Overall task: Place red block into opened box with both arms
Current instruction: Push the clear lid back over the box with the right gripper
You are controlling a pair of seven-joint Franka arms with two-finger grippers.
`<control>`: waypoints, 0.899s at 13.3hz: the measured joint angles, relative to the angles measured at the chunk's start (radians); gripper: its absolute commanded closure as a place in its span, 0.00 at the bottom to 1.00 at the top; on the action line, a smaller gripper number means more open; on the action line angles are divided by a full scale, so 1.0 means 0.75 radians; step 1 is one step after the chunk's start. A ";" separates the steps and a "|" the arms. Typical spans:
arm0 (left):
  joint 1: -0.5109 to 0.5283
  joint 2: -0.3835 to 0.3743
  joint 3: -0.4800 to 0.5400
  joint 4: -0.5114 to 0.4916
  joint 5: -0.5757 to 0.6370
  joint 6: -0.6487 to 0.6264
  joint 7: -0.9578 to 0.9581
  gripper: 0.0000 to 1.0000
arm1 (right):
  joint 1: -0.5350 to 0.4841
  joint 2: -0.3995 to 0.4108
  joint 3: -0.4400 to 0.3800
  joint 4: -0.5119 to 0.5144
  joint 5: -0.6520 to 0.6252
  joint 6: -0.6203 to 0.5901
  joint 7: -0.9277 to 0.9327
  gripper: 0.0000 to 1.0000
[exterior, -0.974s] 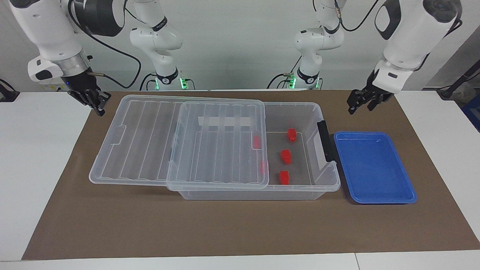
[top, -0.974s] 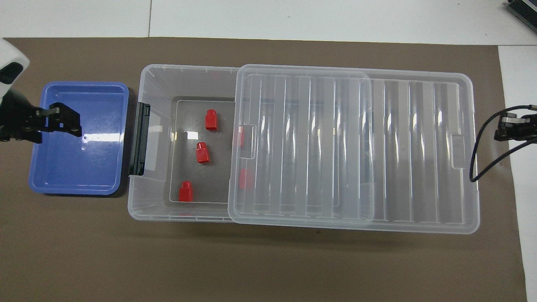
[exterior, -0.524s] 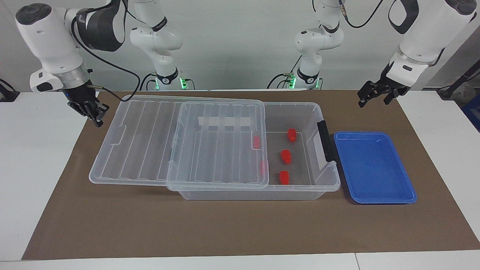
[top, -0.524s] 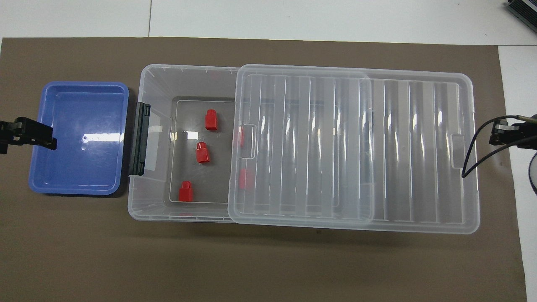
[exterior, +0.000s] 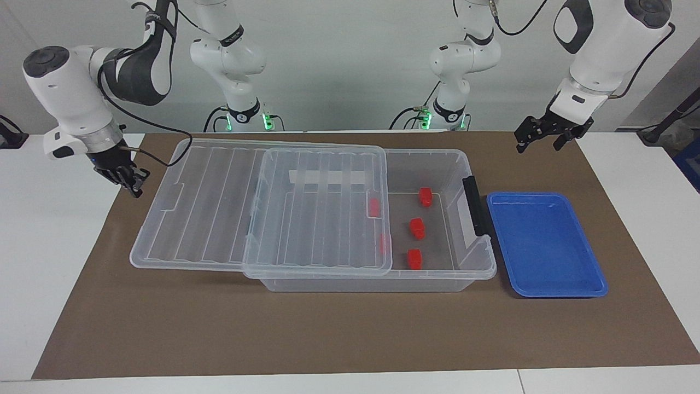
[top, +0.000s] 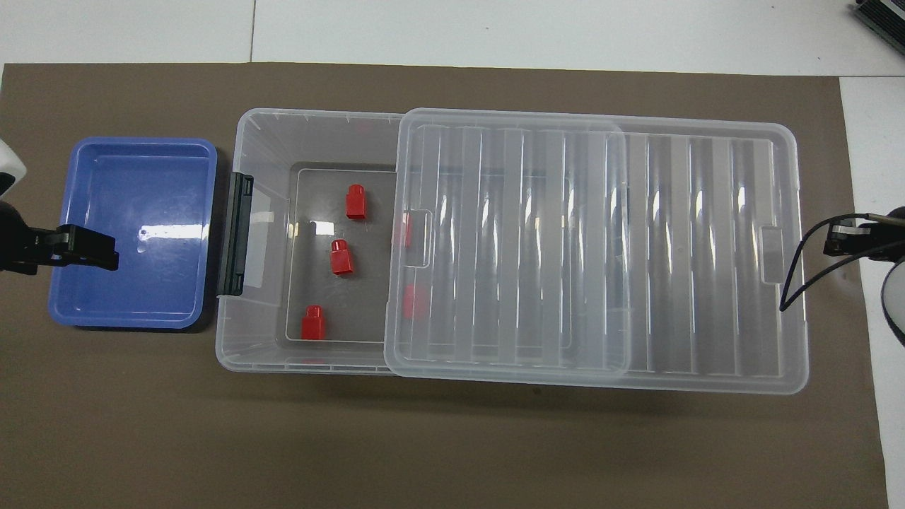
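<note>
Three red blocks [exterior: 417, 227] lay in the open end of the box [exterior: 474, 267], two more under its slid-back lid [exterior: 262, 202]. Left gripper [exterior: 537, 135], fingers apart, hung over the brown mat [exterior: 328, 334] near the blue tray [exterior: 547, 243]; right gripper [exterior: 130, 183], fingers together, hung off the lid's end

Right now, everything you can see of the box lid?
The lid is clear ribbed plastic with rounded corners and a notched tab at each end. It lies flat on the box, slid toward the right arm's end, overhanging that end and leaving the black-clip end open. Two red blocks show blurred through it. Neither gripper touches it.
</note>
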State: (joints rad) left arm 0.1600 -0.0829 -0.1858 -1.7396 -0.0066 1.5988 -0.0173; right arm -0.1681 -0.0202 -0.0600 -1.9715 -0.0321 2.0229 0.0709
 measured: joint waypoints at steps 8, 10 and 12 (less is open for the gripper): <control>-0.056 -0.001 -0.006 -0.002 0.000 0.008 0.001 0.00 | 0.070 0.003 0.010 -0.047 0.000 0.001 -0.003 1.00; -0.058 -0.001 -0.006 -0.002 0.000 0.010 0.001 0.00 | 0.121 0.003 0.014 -0.049 0.000 0.001 -0.009 1.00; -0.059 -0.002 -0.005 -0.002 0.000 0.011 0.001 0.00 | 0.189 0.003 0.016 -0.050 0.000 0.001 -0.030 1.00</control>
State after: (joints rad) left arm 0.1159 -0.0841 -0.1898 -1.7410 -0.0066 1.6070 -0.0167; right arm -0.0262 -0.0177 -0.0483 -2.0088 -0.0321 2.0237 0.0481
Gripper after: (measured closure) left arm 0.000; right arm 0.991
